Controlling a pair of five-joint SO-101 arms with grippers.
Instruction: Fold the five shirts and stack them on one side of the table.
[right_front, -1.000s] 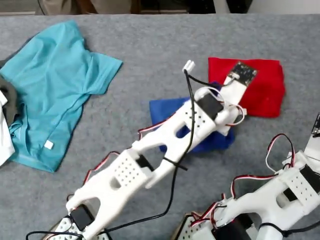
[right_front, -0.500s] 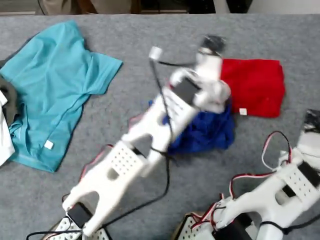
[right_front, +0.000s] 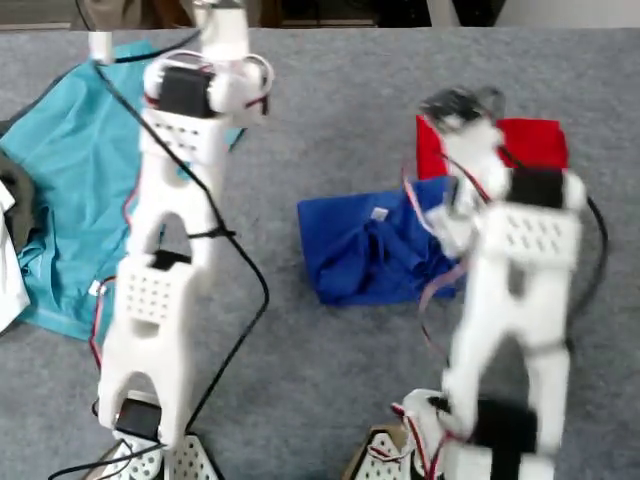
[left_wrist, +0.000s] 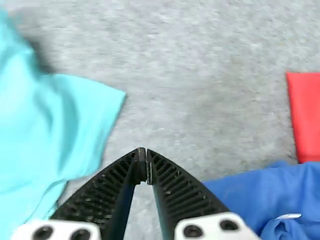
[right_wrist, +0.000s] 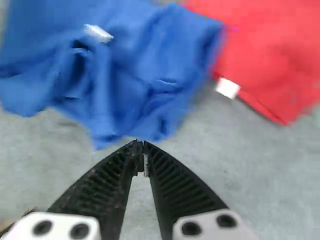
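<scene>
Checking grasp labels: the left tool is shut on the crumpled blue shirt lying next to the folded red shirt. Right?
No: the left tool is shut on nothing above the grey table, apart from the crumpled blue shirt, as the left wrist view shows. The rest holds.

Five shirts: one folded, one bunched, the others unfolded at the left.

The red shirt (right_front: 535, 143) lies folded flat in a neat rectangle at the upper right, partly hidden. The blue shirt (right_front: 375, 250) sits crumpled at centre, with a small white tag facing up near its top and its upper right corner touching the red one. The teal shirt (right_front: 60, 170) is spread open at the upper left, one sleeve pointing right. A grey shirt (right_front: 18, 195) and a white shirt (right_front: 8, 270) lie over its left side, cut off by the frame's left edge.
</scene>
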